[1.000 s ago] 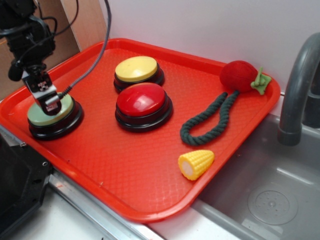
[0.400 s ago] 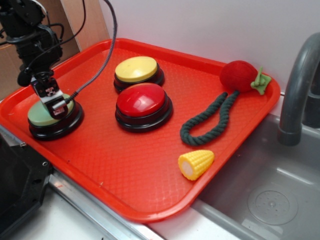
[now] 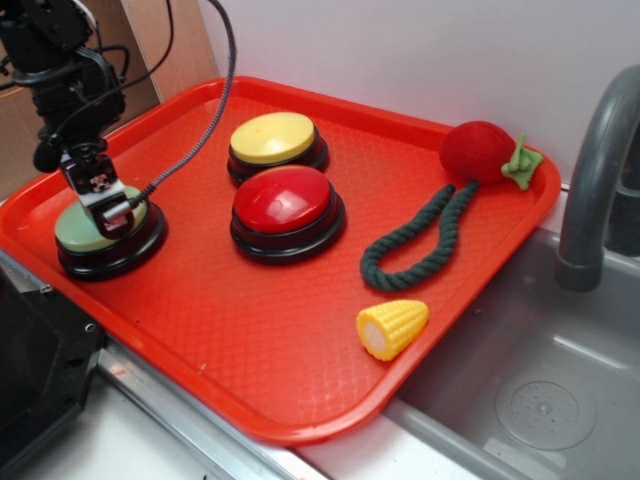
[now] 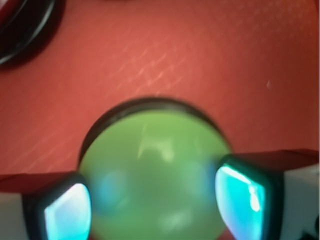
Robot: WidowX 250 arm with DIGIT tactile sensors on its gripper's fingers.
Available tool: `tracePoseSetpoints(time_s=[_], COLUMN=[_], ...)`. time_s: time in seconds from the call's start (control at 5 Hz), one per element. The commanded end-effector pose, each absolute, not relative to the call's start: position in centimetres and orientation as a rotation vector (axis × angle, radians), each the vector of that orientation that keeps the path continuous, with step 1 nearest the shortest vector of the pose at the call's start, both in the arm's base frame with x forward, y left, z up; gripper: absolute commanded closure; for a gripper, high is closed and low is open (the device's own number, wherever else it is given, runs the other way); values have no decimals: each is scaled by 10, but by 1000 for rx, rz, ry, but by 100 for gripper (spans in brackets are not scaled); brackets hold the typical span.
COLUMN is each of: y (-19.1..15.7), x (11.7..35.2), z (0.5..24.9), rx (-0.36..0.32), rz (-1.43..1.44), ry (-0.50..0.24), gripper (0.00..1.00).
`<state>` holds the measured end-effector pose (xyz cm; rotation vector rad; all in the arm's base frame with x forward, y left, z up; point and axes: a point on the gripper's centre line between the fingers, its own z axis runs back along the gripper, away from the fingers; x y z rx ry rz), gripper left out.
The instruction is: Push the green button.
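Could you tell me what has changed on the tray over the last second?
The claw on the green button shifted slightly toward the button's right side. It gripped nothing. The red button, yellow button, corn and rope toy stayed put.

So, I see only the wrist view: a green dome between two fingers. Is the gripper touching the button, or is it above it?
Observer: In the exterior view the gripper tip seems to rest on top of the green button, towards the side nearer the red button. I see no gap.
Operator: What is the dark rim at my top left?
Observer: Probably the red button's base. It stands on the tray beside the green one, apart from it.
Operator: Is anything else close to the arm?
Observer: Only a yellow button, behind the red one. The corn and rope toy lie at the tray's other end.
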<state>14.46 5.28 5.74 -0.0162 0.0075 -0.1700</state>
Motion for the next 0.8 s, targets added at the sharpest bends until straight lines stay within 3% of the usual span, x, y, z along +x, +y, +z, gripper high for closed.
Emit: tracePoseSetpoints(time_s=[0.0, 0.6], y=[53, 52], x=[156, 159], z=[88, 113], rx=[-4, 16], rz=[-146, -150], ry=[-31, -80], gripper=[0, 0])
